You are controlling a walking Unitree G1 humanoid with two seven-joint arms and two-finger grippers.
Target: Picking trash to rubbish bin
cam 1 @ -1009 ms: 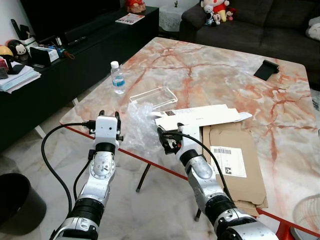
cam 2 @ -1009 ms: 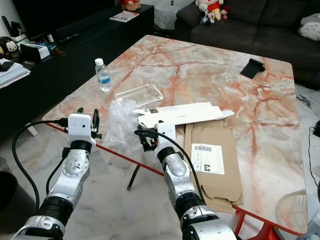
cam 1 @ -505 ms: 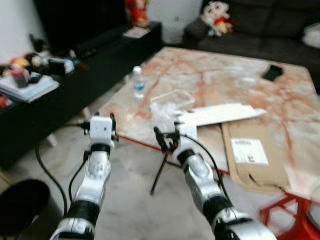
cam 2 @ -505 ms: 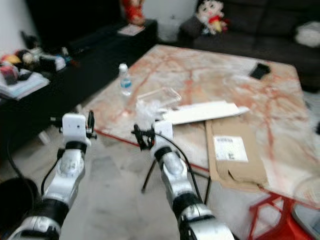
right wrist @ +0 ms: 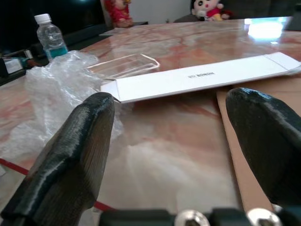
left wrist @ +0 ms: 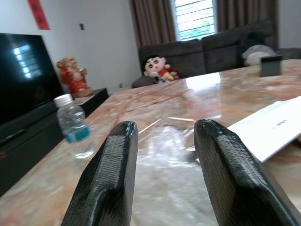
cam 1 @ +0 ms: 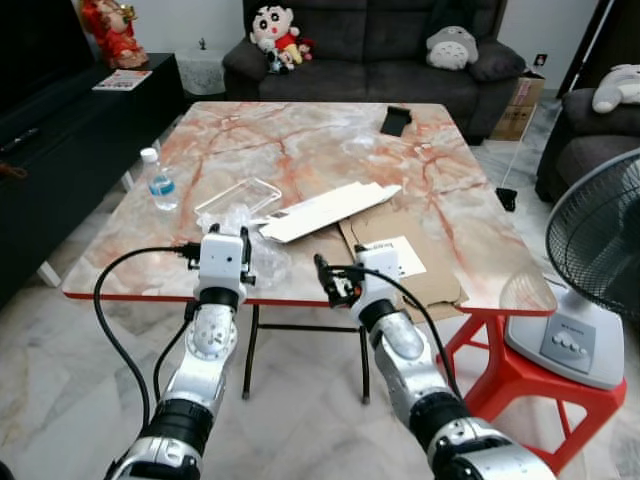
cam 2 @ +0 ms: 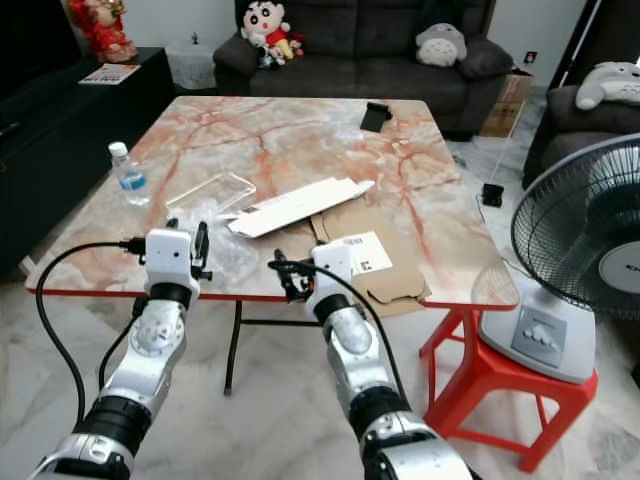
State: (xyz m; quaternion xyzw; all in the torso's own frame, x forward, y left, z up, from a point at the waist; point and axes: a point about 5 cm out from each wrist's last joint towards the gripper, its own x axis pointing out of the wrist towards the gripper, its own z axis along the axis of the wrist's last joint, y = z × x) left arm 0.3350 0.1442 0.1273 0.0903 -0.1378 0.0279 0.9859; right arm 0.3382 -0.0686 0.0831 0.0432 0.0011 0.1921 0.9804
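Marble tabletop (cam 1: 330, 140) with crumpled plastic wrap (right wrist: 51, 94), flat cardboard (cam 1: 400, 255), water bottle (cam 1: 158, 180); left gripper (cam 1: 222, 232) and right gripper (cam 1: 338, 285) both spread, empty, apparently just short of near edge.

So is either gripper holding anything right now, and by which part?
Nothing is held. The left gripper and right gripper both have open jaws near the table edge, facing the crumpled plastic.

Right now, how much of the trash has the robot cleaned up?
None yet, it seems. The plastic wrap, clear tray, white box, cardboard and bottle all sit on the table. The left gripper and right gripper are open and empty at the table's near edge. All the picking and binning is left; I see no bin.
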